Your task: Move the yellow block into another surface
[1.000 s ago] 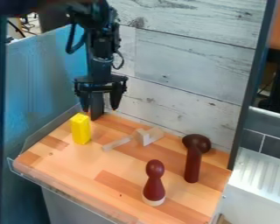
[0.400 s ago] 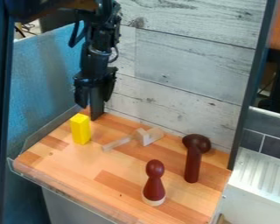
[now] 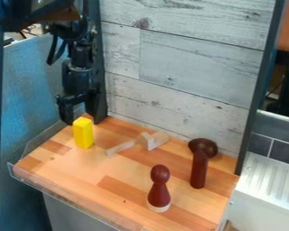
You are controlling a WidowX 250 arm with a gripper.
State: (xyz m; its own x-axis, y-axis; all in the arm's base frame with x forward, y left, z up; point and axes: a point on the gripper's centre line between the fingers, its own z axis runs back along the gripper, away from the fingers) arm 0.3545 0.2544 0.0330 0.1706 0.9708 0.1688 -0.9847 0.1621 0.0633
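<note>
Toward the view's left side of the wooden surface, the yellow block stands upright, ungrasped. The fingers hang just above and behind it, spread apart, with nothing held between them. The task looks to be at its approach: gripping, lifting, carrying to another surface and setting down all remain.

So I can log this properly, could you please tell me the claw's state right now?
Claw: open, holding nothing; the yellow block stands on the wooden surface.
</note>
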